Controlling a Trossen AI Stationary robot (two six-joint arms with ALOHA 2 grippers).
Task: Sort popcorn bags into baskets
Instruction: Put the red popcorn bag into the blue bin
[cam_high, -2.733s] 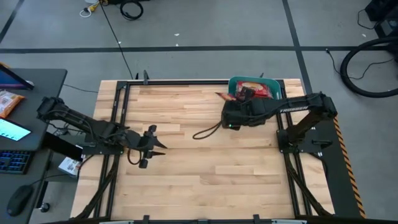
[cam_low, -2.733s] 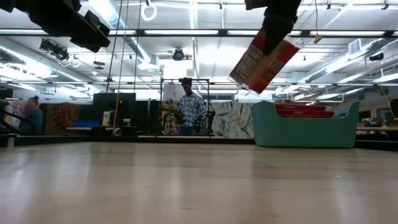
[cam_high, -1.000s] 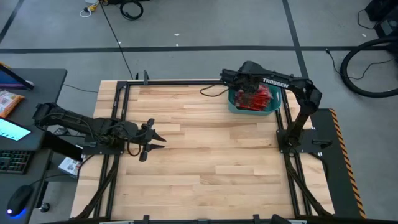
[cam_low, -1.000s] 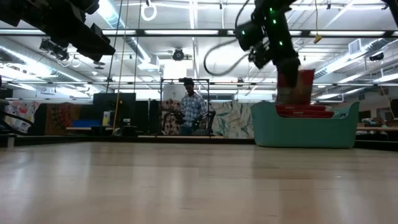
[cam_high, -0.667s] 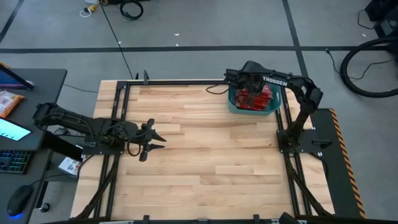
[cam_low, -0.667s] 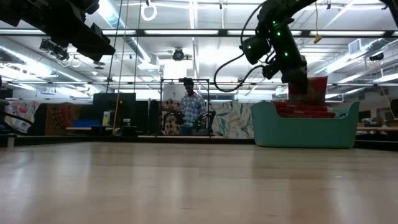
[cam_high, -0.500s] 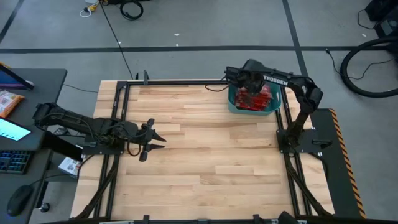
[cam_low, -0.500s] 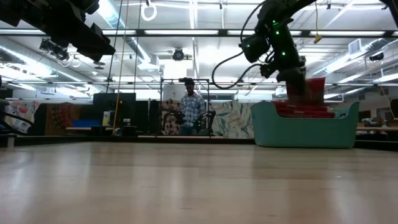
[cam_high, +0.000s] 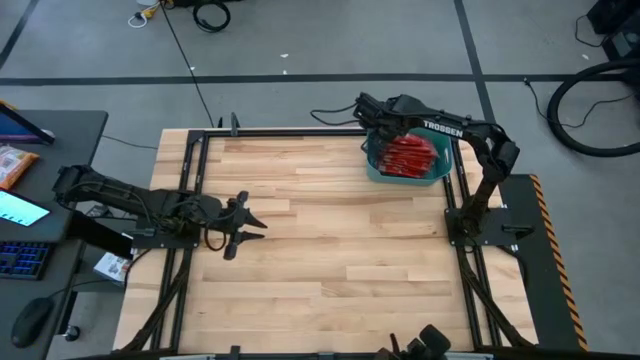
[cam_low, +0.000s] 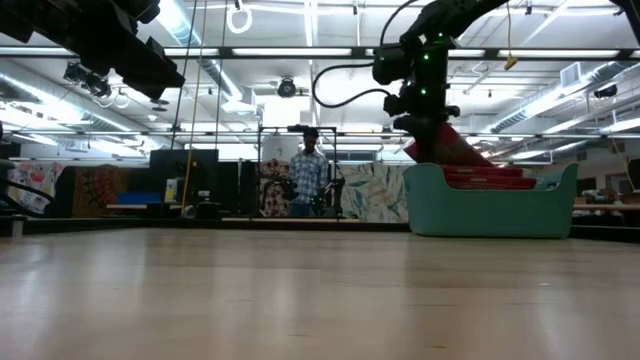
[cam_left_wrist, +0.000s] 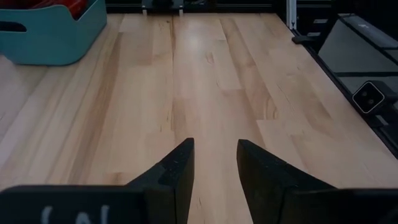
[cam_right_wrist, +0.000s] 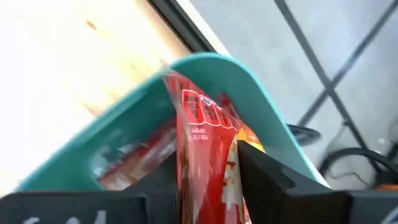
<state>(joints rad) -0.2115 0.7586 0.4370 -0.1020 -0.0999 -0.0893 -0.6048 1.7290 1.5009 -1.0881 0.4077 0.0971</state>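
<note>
The teal basket (cam_high: 372, 166) sits at the table's far right corner, with several red popcorn bags (cam_high: 408, 155) lying in it. One more popcorn bag (cam_low: 455, 150) leans in the basket, its top tipped toward the basket's left wall (cam_low: 420, 205). My right gripper (cam_low: 420, 122) hovers at that wall, just above the rim. In the right wrist view the leaning bag (cam_right_wrist: 208, 137) stands between its spread fingers. My left gripper (cam_high: 250, 216) waits open over the table's left side, far from the basket (cam_left_wrist: 50, 37). My right gripper (cam_right_wrist: 205, 165) has one finger (cam_right_wrist: 261, 168) on each side of the leaning bag's upper end (cam_right_wrist: 214, 180), coming from above. I cannot tell whether either finger touches it. The bag's lower end rests inside the basket.
Bare wooden tabletop lies between the two arms. Black frame rails run along the table's edges (cam_high: 190, 190). A desk with an orange packet (cam_high: 15, 165) stands left of the table. A person (cam_low: 310, 180) stands in the room behind.
My right gripper has moved toward the table's left and far edges and come down, from over the basket's middle to its left wall. The bag that hung from it above the basket now rests inside, its top now leaning left.
</note>
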